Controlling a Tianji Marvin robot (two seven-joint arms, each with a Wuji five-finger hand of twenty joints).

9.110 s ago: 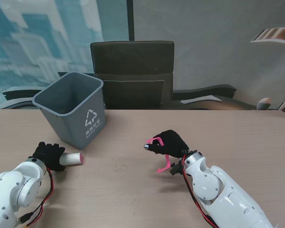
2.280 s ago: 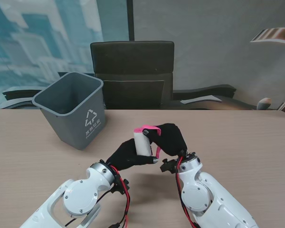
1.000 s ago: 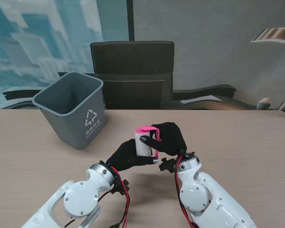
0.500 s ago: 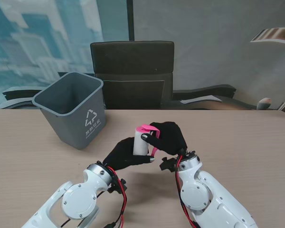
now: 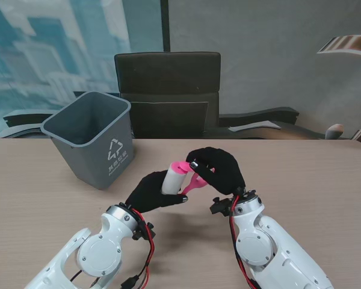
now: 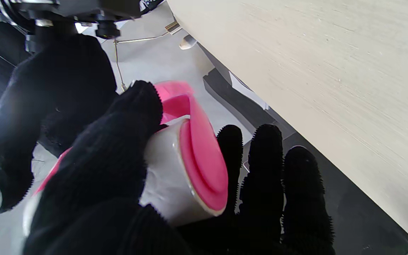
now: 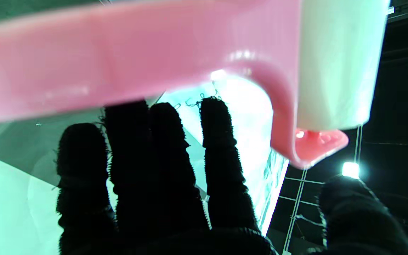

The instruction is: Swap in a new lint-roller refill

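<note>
Office-looking room with a black padded chair (image 5: pixel 167 90) and a grey plastic recycling bin (image 5: pixel 95 137) sitting on the pale wood-grain counter (image 5: pixel 301 174). Both arms are working up off the counter, in the middle, nearer to me than the bin.

The left hand (image 5: pixel 151 191) in its black knit glove is wrapping around the white cylindrical lint-roller refill (image 5: pixel 171 179), thumb on one side and fingers (image 6: pixel 260 166) curling under it. The right hand (image 5: pixel 216 170) is pinching the pink plastic roller handle (image 5: pixel 194 182); the right wrist view is showing that pink arm (image 7: pixel 119 60) running across its fingers and hooking round the end of the roll.

What's changing: half a second ago the roll was standing pretty much upright between the hands, now it's tilting over toward the right and the right hand is sitting a bit farther right. A few seconds back the roll wasn't on the handle at all. So I'm guessing the refill is basically seated and they're just wiggling it home. Can't tell whether it's fully clicked in.
</note>
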